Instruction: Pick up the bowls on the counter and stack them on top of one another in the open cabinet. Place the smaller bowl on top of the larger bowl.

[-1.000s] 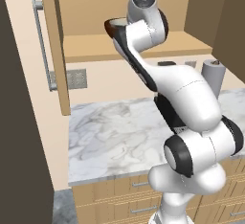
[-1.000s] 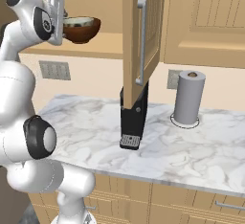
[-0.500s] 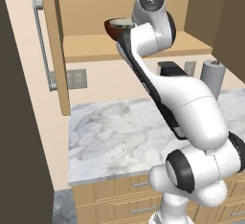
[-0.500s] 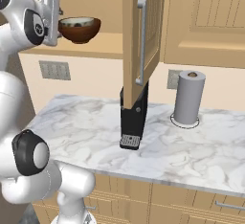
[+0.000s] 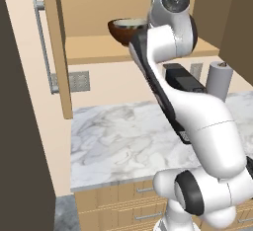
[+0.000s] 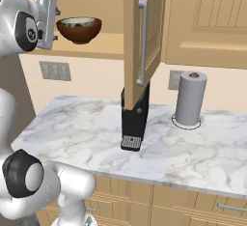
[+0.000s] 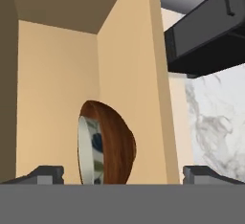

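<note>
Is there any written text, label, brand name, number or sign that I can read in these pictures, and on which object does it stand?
None: no readable text on the larger bowl, the smaller bowl, the open cabinet, the counter, the paper towel roll or the black appliance.

Cut-off and half-hidden things near the pincer

In front of the pincer (image 7: 122, 173), the brown bowl (image 7: 115, 146) and the pale bowl (image 7: 91, 151) inside it were cut off at the hand view's bottom; the arm (image 5: 163, 42) hid the brown bowl's right side in the left base view.
</note>
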Tool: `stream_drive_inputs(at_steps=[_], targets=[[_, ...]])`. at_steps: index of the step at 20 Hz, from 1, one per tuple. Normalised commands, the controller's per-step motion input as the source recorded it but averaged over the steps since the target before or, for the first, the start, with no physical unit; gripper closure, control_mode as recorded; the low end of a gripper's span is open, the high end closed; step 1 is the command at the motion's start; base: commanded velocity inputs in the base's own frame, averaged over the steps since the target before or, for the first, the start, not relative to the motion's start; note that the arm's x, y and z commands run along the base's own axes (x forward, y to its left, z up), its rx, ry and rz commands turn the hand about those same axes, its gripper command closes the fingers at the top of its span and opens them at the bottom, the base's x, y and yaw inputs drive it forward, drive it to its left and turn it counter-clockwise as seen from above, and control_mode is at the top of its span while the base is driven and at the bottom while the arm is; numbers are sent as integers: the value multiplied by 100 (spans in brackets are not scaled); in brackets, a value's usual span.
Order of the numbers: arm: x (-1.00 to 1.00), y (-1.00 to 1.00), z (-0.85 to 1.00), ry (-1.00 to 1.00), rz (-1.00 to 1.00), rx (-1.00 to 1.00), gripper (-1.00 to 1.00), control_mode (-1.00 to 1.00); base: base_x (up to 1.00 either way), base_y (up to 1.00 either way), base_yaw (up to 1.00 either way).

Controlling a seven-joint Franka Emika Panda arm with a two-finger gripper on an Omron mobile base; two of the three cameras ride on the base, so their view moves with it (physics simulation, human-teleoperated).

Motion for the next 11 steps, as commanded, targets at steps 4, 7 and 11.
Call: stream_drive_inputs(at_steps=[4, 7, 11], targets=[[-61, -10, 3, 0, 2, 5, -100, -100, 0, 0, 0], [-62, -3, 0, 0, 2, 2, -100, -100, 0, 0, 0], [-62, -1, 0, 0, 3, 2, -100, -100, 0, 0, 0]])
